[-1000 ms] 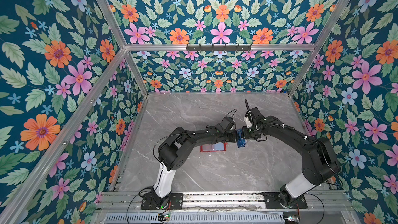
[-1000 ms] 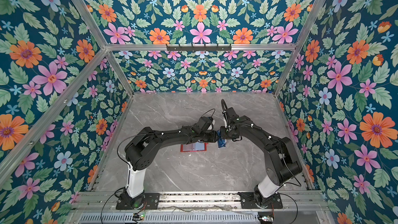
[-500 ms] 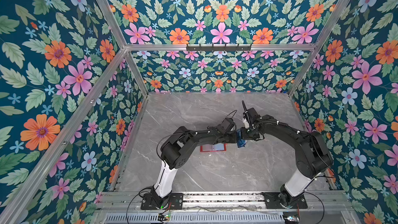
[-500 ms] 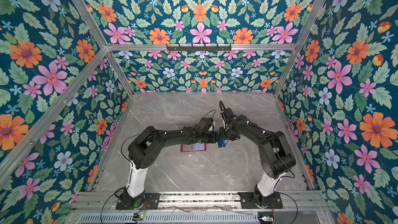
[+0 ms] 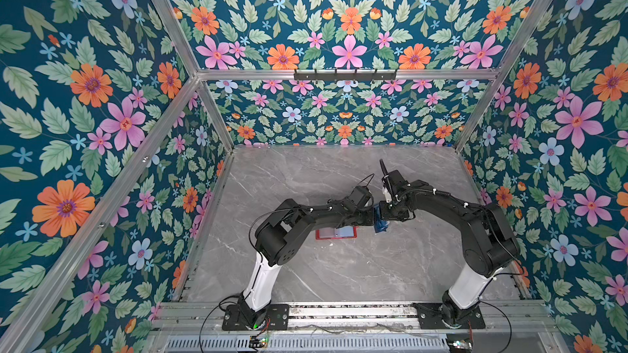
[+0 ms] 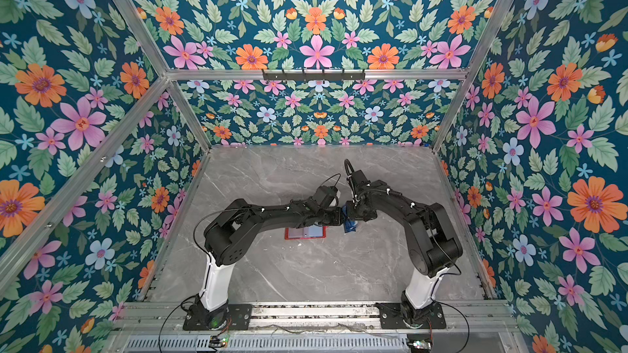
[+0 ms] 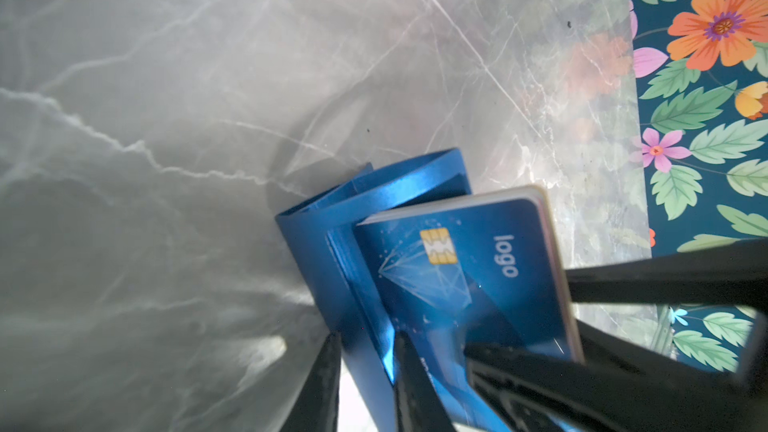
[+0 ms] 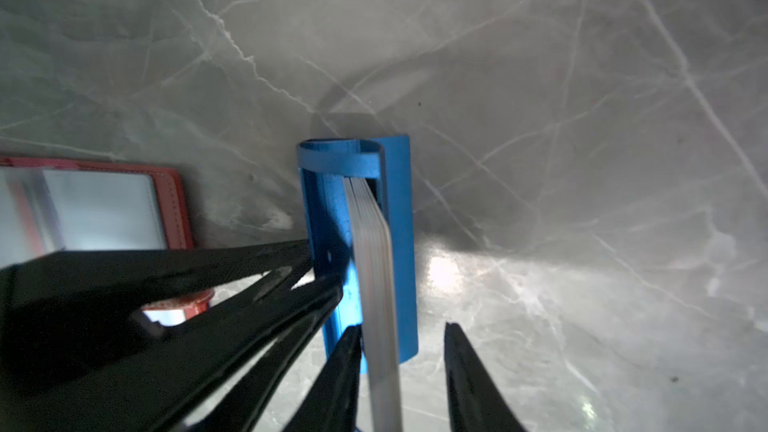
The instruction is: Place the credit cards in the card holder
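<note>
Gaping, right end effector (image 8: 402, 326) straddles cards' (image 8: 370, 243) edges (left end effector (image 7: 365, 342) seemingly pinches tray (image 7: 316, 243)).

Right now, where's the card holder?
In a top view the card holder lies open mid-table, partly under the left arm, just left of the blue tray.

ROBOT AT WORK: 2 tabletop arms, the left arm (image 5: 299, 217) and right arm (image 5: 475, 219), wear matte black shells over glossy white lower links (image 5: 263, 283), each bolted to a black base plate (image 5: 278, 315). Thin black cables (image 5: 383, 168) sprout at the wrists; white ties (image 5: 466, 204) dot the right forearm. The right gripper (image 8: 401, 326) ends in tapered black fingers (image 8: 465, 376).
</note>
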Robot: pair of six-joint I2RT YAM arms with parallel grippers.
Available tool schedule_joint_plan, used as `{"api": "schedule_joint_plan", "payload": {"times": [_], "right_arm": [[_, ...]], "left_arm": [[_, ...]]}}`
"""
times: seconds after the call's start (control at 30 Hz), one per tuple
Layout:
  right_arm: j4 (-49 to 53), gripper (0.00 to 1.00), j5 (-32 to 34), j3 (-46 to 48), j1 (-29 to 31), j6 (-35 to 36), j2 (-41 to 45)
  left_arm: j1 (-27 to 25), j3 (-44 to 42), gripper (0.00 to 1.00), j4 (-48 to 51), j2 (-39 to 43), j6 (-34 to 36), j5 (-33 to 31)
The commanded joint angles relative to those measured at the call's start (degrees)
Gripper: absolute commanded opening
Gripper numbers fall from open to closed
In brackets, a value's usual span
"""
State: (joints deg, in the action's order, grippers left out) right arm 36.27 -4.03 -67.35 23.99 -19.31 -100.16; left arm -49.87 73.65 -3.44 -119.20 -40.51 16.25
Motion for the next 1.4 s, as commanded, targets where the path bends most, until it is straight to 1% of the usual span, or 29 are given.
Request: {"api": "schedule_joint_plan", "payload": {"times": [0.0,0.67,0.8,1.23,1.37], "right_arm": [[2.0,0.35,2.42,-0.54,0.01,0.17,-0.15],[5.29,0.29,2.97,-1.9,0.36,1.05,2.61],[5.82,0.23,3.02,-2.32,0.77,1.15,2.87],[7.95,0.09,5.57,-3.74,2.19,1.2,4.16],[7.27,0.01,4.72,-2.99,2.15,0.75,4.6]], "left_arm": [[0.03,-0.58,0.24,1.77,0.17,-0.43,-1.48],[0.03,-1.31,0.24,2.12,0.46,-0.69,-2.28],[-0.01,-1.31,0.24,2.21,0.54,-0.53,-2.3],[0.01,-1.57,0.24,2.13,0.5,-0.63,-2.11],[-0.04,-1.58,0.24,1.62,0.61,-0.45,-1.51]]}}
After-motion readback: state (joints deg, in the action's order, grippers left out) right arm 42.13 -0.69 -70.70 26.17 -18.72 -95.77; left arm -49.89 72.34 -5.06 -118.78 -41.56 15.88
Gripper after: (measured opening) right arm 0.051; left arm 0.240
